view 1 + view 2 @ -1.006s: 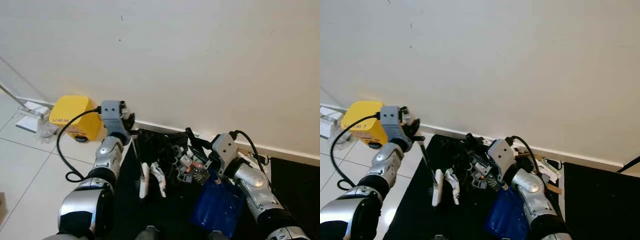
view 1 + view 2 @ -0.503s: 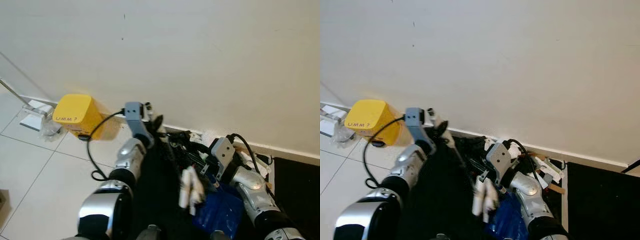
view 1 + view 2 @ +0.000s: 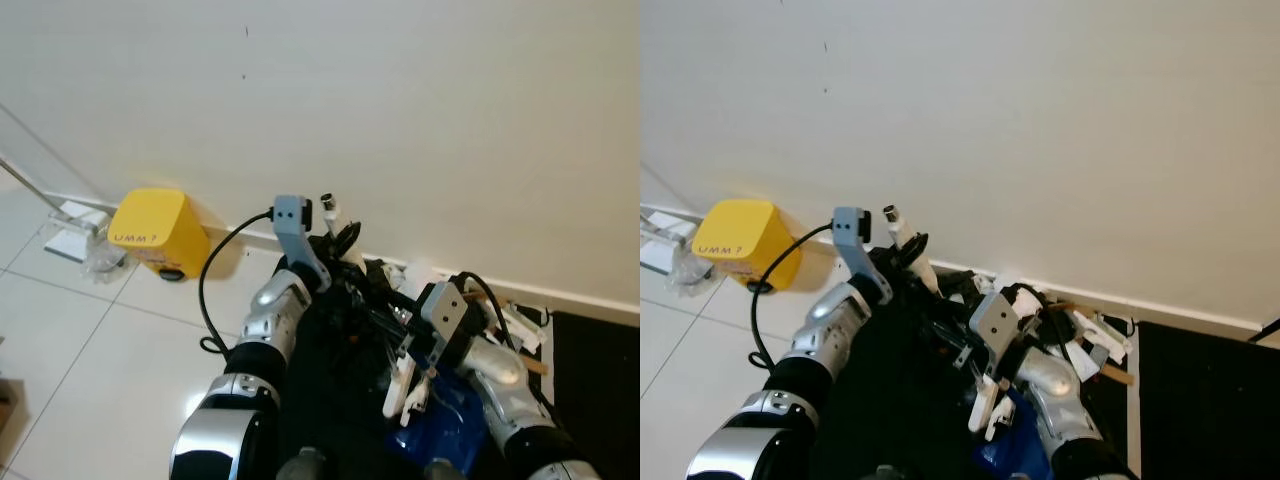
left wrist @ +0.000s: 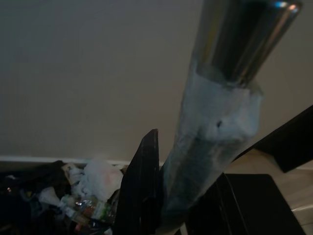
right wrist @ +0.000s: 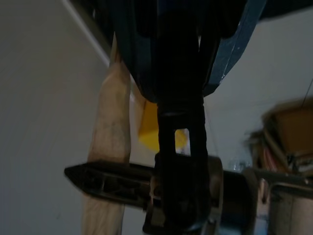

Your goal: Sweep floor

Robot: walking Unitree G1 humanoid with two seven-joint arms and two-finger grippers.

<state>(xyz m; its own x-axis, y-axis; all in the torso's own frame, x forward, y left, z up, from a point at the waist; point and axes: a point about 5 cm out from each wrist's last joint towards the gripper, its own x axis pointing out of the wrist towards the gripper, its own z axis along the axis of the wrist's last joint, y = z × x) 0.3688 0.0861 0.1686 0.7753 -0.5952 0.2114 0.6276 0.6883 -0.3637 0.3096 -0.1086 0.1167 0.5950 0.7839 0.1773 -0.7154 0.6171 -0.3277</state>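
My left gripper (image 3: pixel 333 228) is raised near the wall and shut on the broom handle (image 4: pixel 215 132), a silver pole wrapped in pale tape. The broom's white head (image 3: pixel 405 385) hangs low, right beside the blue dustpan (image 3: pixel 445 425). My right gripper (image 3: pixel 415 345) is shut on the dustpan's black handle (image 5: pixel 181 147), with the blue pan (image 5: pixel 142 58) beyond it. A pile of dark rubbish and wrappers (image 3: pixel 375 295) lies along the skirting board between the two arms, with more scraps (image 4: pixel 88 196) seen past the pole.
A yellow box (image 3: pixel 155 232) stands against the wall on the left, with a white fitting (image 3: pixel 70 225) beyond it. I stand over a black mat (image 3: pixel 330 400); a second black mat (image 3: pixel 595 350) lies at the right. White paper scraps (image 3: pixel 505 318) sit by the skirting board.
My left arm has swung to the right along the wall, dragging the white broom head across the black mat up to the blue dustpan. The right arm has stayed nearly in place.
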